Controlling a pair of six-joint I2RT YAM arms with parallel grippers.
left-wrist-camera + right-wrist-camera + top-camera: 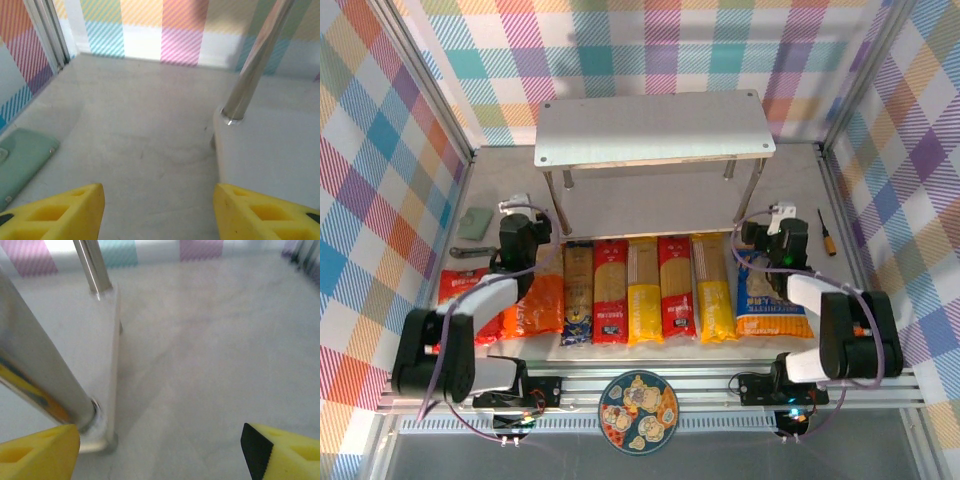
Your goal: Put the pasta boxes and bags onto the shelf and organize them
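Yellow fingers [60, 212] of the left gripper [159, 207] stand apart, holding nothing, above the table [150, 140]. The right gripper [160, 447] gapes likewise beside a shelf leg [40, 375]. Five pasta boxes [645, 290] lie in a row just near of the shelf [653, 128], with bags [535, 305] flanking them left and right.

Black-jointed, white-shelled left arm [482, 297]; right arm [817, 292] identical. Thin lilac cables [525, 205]. Chunky yellow plastic fingers [60, 212], rectangular cutouts.
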